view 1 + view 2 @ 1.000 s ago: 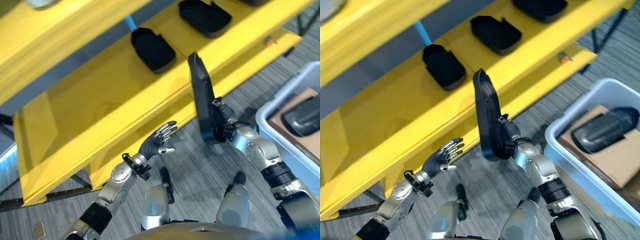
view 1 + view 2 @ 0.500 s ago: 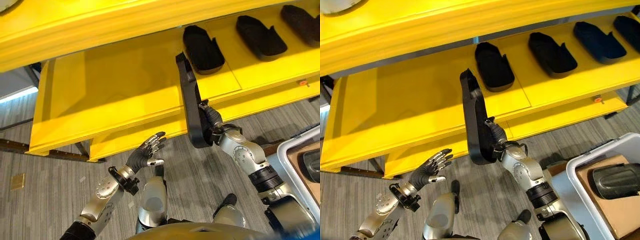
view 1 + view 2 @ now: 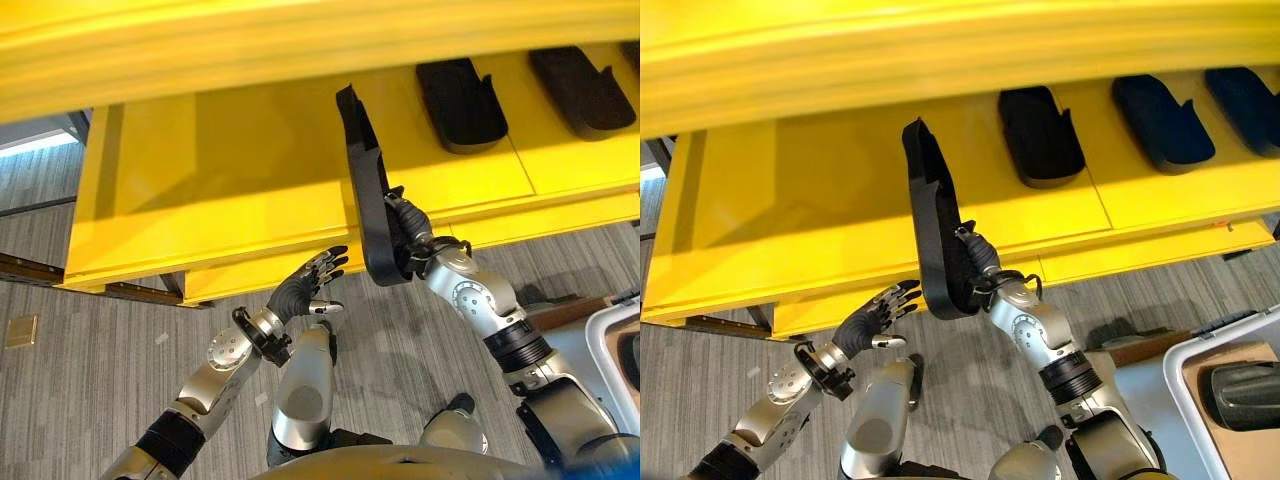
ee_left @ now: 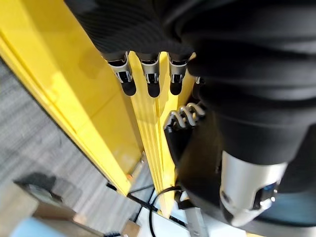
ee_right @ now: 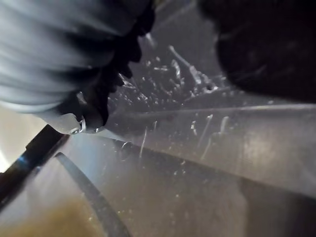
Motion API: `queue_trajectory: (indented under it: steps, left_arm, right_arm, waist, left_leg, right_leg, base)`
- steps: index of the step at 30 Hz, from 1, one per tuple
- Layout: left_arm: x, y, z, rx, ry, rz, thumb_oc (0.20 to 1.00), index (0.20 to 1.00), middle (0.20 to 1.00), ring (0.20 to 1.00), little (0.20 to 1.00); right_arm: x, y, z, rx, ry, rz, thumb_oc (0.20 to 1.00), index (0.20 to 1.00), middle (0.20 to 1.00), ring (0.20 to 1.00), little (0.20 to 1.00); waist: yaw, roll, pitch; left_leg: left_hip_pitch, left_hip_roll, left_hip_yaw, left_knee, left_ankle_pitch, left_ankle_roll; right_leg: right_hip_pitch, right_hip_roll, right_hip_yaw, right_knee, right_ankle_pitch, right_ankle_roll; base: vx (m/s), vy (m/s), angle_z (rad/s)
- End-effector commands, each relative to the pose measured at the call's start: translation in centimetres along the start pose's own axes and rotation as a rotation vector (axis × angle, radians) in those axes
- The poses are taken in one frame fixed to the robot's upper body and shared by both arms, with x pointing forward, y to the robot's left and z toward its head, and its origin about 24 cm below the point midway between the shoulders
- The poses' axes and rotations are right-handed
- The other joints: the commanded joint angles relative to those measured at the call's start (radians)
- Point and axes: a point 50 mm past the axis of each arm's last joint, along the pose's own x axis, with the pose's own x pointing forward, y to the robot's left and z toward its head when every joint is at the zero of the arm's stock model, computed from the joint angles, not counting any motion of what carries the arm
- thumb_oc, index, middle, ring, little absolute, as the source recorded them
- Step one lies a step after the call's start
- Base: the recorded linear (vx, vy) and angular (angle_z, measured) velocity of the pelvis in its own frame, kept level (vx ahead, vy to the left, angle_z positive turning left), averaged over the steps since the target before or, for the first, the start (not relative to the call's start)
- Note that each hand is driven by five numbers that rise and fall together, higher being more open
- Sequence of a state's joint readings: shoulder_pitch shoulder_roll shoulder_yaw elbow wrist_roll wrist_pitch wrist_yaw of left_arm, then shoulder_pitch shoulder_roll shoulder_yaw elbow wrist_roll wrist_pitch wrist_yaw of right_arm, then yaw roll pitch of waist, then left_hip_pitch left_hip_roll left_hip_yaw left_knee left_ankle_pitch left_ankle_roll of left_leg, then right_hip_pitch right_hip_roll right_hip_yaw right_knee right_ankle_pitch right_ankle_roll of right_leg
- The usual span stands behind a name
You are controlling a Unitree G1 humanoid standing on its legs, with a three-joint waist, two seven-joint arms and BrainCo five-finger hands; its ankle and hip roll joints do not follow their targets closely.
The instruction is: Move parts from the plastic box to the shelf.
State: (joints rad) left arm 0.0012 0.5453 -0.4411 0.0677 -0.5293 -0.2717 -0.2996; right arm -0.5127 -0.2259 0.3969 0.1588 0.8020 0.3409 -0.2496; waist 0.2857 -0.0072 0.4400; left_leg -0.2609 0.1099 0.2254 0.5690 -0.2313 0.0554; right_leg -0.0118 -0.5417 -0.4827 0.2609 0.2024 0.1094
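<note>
Carrying black part (image 3: 368,195) upright, frame centre, right hand (image 3: 408,238) fingers curled round its lower end | left hand (image 3: 305,288) relaxed open | your risk: part clips yellow shelf (image 3: 240,190) edge, twists loose.

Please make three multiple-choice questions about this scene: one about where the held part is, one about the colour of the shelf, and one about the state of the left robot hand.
1. Where is the held black part?
A. Flat in the plastic box
B. Upright in the right robot hand, in front of the shelf
C. On the floor

2. What colour is the shelf?
A. Yellow
B. White
C. Green

3. What is the state of the left robot hand?
A. Closed on a part
B. Open and holding nothing
C. Resting inside the plastic box

Answers:
1. B, the part stands on end in the right hand's grip before the shelf edge.
2. A, its boards are yellow.
3. B, its fingers are spread just below the shelf edge, with nothing in them.
</note>
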Motion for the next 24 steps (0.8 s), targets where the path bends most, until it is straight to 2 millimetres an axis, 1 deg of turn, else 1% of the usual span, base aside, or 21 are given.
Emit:
queue_trajectory:
  steps: [1,2,3,4,5,6,9,10,14,19,20,21,24]
  left_arm:
    - [0.0,-1.2,0.7,-0.005,-0.048,-0.027,1.0,1.0,1.0,1.0,1.0]
    - [-0.1,-1.3,0.3,-0.013,-0.042,-0.019,1.0,1.0,1.0,1.0,1.0]
    - [0.0,-1.1,0.2,-0.017,-0.044,-0.006,1.0,1.0,1.0,1.0,1.0]
    - [0.1,-1.1,0.3,-0.024,-0.049,-0.007,1.0,1.0,1.0,1.0,1.0]
    - [0.5,-1.1,0.4,-0.035,-0.051,-0.01,1.0,1.0,1.0,1.0,1.0]
    - [0.7,-1.1,0.5,-0.032,-0.051,-0.007,1.0,1.0,1.0,1.0,1.0]
    - [1.4,-1.2,0.9,-0.016,-0.054,0.008,1.0,1.0,1.0,1.0,1.0]
    - [1.6,-1.4,0.9,-0.018,-0.048,0.013,1.0,1.0,1.0,1.0,1.0]
    - [1.0,-1.1,0.7,-0.039,-0.03,0.033,1.0,1.0,1.0,1.0,1.0]
    - [0.8,-1.0,0.6,-0.076,-0.014,0.042,1.0,1.0,1.0,1.0,1.0]
    - [0.9,-1.1,0.6,-0.071,-0.013,0.043,1.0,1.0,1.0,1.0,1.0]
    - [1.0,-1.2,0.8,0.002,-0.009,0.025,1.0,1.0,1.0,1.0,1.0]
    - [1.0,-1.0,0.9,-0.024,-0.006,0.032,1.0,1.0,1.0,1.0,1.0]
  right_arm:
    - [0.0,0.6,4.5,0.038,-0.211,0.021,0.2,0.2,0.2,0.2,0.2]
    - [-0.1,0.6,4.5,0.043,-0.207,0.017,0.2,0.2,0.2,0.2,0.2]
    - [-0.1,0.5,4.7,0.042,-0.207,0.014,0.2,0.2,0.2,0.2,0.2]
    - [-0.2,0.3,4.8,0.042,-0.211,0.01,0.2,0.2,0.2,0.2,0.2]
    - [-0.2,-0.1,4.9,0.041,-0.215,0.005,0.2,0.2,0.2,0.2,0.2]
    - [-0.3,-0.5,4.9,0.041,-0.213,0.001,0.2,0.2,0.2,0.2,0.2]
    - [-0.5,-1.4,5.0,0.032,-0.225,-0.003,0.2,0.2,0.2,0.2,0.2]
    - [-0.7,-1.9,5.2,0.028,-0.231,-0.011,0.2,0.2,0.2,0.2,0.2]
    - [-0.9,-2.4,5.2,0.015,-0.22,-0.024,0.2,0.2,0.2,0.2,0.2]
    - [-0.9,-2.7,4.9,0.025,-0.19,-0.054,0.2,0.2,0.2,0.2,0.2]
    - [-0.9,-2.7,4.9,0.025,-0.189,-0.057,0.2,0.2,0.2,0.2,0.2]
    - [-0.8,-2.7,4.9,0.028,-0.186,-0.062,0.2,0.2,0.2,0.2,0.2]
    - [-0.8,-2.8,4.9,0.015,-0.189,-0.061,0.2,0.2,0.2,0.2,0.2]
  waist:
    - [-0.01,0.025,-0.022]
    - [-0.024,0.026,-0.021]
    - [-0.049,0.029,-0.016]
    - [-0.068,0.029,-0.013]
    - [-0.09,0.029,-0.014]
    - [-0.104,0.032,-0.016]
    - [-0.117,0.038,-0.022]
    - [-0.122,0.038,-0.029]
    - [-0.125,0.042,-0.045]
    - [-0.124,0.047,-0.058]
    - [-0.123,0.048,-0.059]
    - [-0.123,0.049,-0.058]
    - [-0.127,0.054,-0.053]
  left_leg:
    - [0.112,0.013,-0.006,-0.155,0.063,-0.006]
    - [0.135,-0.006,0.008,-0.194,0.076,-0.005]
    - [0.151,-0.028,0.015,-0.247,0.098,-0.008]
    - [0.153,-0.04,0.007,-0.266,0.106,-0.004]
    - [0.15,-0.051,-0.007,-0.287,0.117,-0.005]
    - [0.151,-0.059,-0.018,-0.313,0.13,-0.005]
    - [0.147,-0.082,-0.03,-0.379,0.168,-0.012]
    - [0.148,-0.094,-0.037,-0.409,0.184,-0.017]
    - [0.168,-0.103,-0.034,-0.429,0.188,-0.027]
    - [0.179,-0.104,-0.042,-0.416,0.179,-0.029]
    - [0.18,-0.103,-0.043,-0.416,0.18,-0.03]
    - [0.181,-0.102,-0.045,-0.418,0.182,-0.034]
    - [0.18,-0.101,-0.056,-0.42,0.187,-0.042]
  right_leg:
    - [-0.063,0.132,0.06,0.131,-0.209,0.043]
    - [-0.09,0.172,0.056,0.135,-0.211,0.038]
    - [-0.119,0.23,0.086,0.11,-0.21,0.037]
    - [-0.134,0.264,0.13,0.093,-0.205,0.037]
    - [-0.128,0.307,0.178,0.062,-0.22,0.027]
    - [-0.125,0.332,0.212,0.043,-0.228,0.024]
    - [-0.112,0.368,0.245,-0.003,-0.235,0.015]
    - [-0.1,0.386,0.253,-0.046,-0.229,0.006]
    - [-0.069,0.396,0.245,-0.084,-0.232,-0.007]
    - [-0.049,0.402,0.243,-0.086,-0.243,-0.023]
    - [-0.048,0.404,0.241,-0.086,-0.244,-0.024]
    - [-0.046,0.411,0.24,-0.089,-0.245,-0.028]
    - [-0.042,0.432,0.241,-0.098,-0.249,-0.039]
  base:
    - [-0.04,0.157,0.2]
    - [-0.06,0.093,0.35]
    - [-0.07,0.046,0.33]
    - [-0.07,-0.044,0.12]
    - [-0.04,-0.081,0.13]
    - [-0.05,-0.066,0.39]
    - [-0.09,-0.055,0.66]
    - [-0.09,-0.058,0.12]
    - [-0.01,-0.006,-0.07]
    - [0.05,-0.014,0.05]
    - [0.05,-0.046,0.16]
    - [0.03,-0.051,0.14]
    - [0.04,-0.103,0.03]
